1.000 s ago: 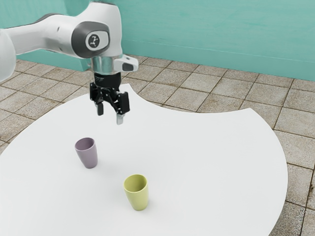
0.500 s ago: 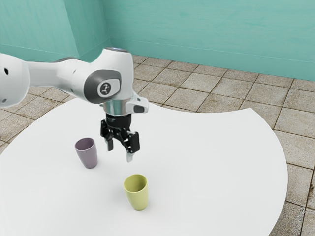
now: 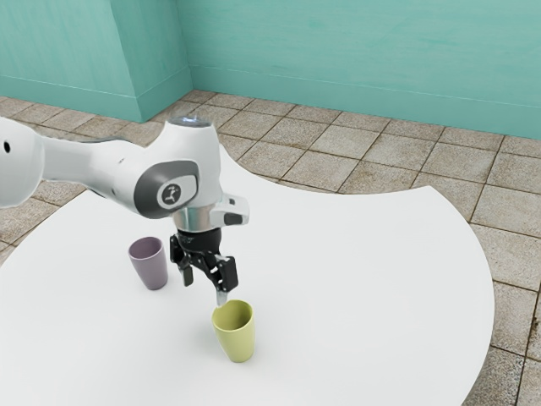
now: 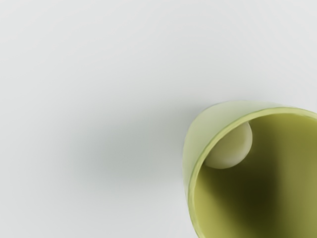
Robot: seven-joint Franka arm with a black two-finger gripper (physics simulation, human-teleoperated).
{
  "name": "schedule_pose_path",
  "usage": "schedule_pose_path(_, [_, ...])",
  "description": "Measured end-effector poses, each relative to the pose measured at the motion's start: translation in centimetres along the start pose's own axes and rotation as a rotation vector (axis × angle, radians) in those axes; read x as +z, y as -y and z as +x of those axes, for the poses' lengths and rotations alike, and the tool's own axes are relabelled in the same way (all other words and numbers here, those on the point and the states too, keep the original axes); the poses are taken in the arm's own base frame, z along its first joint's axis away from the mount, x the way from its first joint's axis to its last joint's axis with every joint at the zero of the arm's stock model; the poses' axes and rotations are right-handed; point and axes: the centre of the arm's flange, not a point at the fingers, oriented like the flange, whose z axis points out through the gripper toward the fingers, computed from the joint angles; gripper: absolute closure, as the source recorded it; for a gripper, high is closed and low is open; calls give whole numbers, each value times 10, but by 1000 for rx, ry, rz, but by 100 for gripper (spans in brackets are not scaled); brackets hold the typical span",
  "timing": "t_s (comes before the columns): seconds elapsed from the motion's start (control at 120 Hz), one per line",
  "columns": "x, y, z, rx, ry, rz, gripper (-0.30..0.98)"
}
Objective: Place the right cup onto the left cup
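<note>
My gripper (image 3: 205, 289) hangs above the table between the two cups, its fingers apart and nothing held between them. One finger is close to the rim of the yellow-green cup (image 3: 237, 338); whether they touch I cannot tell. That cup stands upright, and in the wrist view I look down into the yellow-green cup (image 4: 210, 129), with its rounded bottom partly visible inside. Toward the exterior view's left, the purple cup (image 3: 150, 266) stands upright, apart from the other one.
Both cups stand on a round white table (image 3: 363, 279) with a curved cut-out along its far edge. Tiled floor (image 3: 338, 156) and a teal wall (image 3: 355, 55) lie beyond it.
My hand has come down and toward the exterior view's right, from beyond the cups to close by the yellow-green cup. Neither cup has moved.
</note>
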Motion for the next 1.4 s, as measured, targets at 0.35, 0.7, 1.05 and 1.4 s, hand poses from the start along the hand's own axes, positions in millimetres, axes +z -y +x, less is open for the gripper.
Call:
schedule_pose_path(0.35, [22,-7,5,-10,-57,-15,0])
schedule_pose_path(0.7, [41,3,16,-47,-69,-27,0])
schedule_pose_path(1.05, [60,3,22,-64,-61,-40,0])
schedule_pose_path(1.4, [66,3,24,-67,-65,-41,38])
